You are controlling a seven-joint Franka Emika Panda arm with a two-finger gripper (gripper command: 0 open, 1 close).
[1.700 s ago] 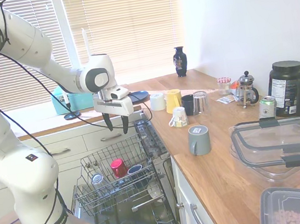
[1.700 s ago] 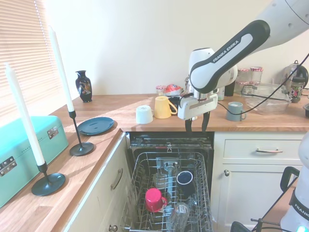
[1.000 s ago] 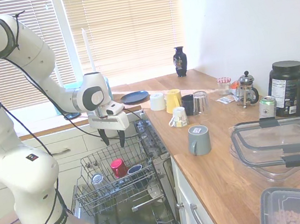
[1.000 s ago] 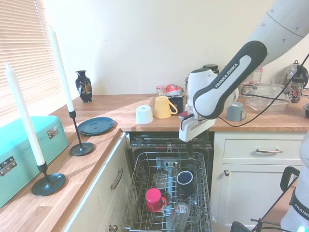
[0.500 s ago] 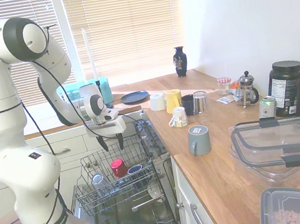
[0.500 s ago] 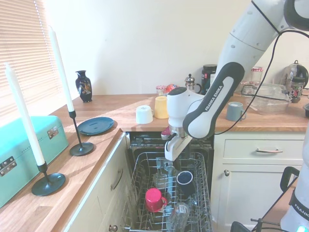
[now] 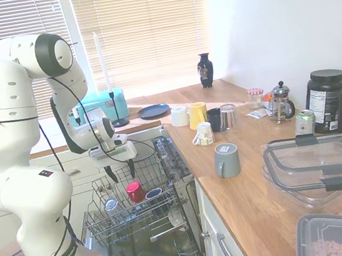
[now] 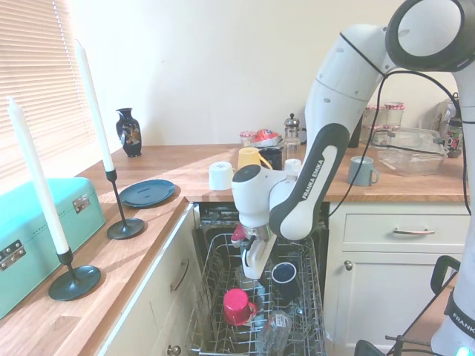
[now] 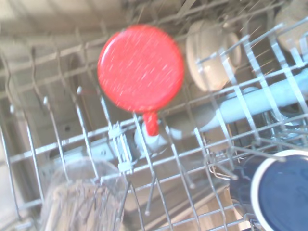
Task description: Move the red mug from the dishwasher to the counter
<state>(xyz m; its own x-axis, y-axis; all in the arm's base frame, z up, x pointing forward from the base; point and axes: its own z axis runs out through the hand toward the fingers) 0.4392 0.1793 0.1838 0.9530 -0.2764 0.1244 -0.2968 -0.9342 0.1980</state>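
Note:
The red mug [image 7: 133, 191] sits upside down in the pulled-out wire rack [image 7: 106, 230] of the dishwasher [image 7: 170, 254], its handle toward the rack's front. From the other side the red mug [image 8: 236, 306] shows in the near half of the rack, and the wrist view looks straight down on the red mug [image 9: 140, 67]. My gripper [image 7: 121, 172] hangs open just above the rack, a little behind and above the mug, holding nothing. The wooden counter [image 7: 256, 200] runs along the right.
A dark blue mug [image 8: 284, 274] and a clear glass [image 8: 274, 327] share the rack beside the red one. On the counter stand a yellow mug [image 7: 198, 115], a grey-blue mug [image 7: 227, 160], white mugs, a French press [image 7: 280, 101] and plastic containers [image 7: 323, 165]. Candlesticks [image 8: 122, 222] stand left of the rack.
The arm has swung down and away from the counter edge, bringing the gripper low over the rack near the red mug. The fingers stayed open; nothing in the rack moved.

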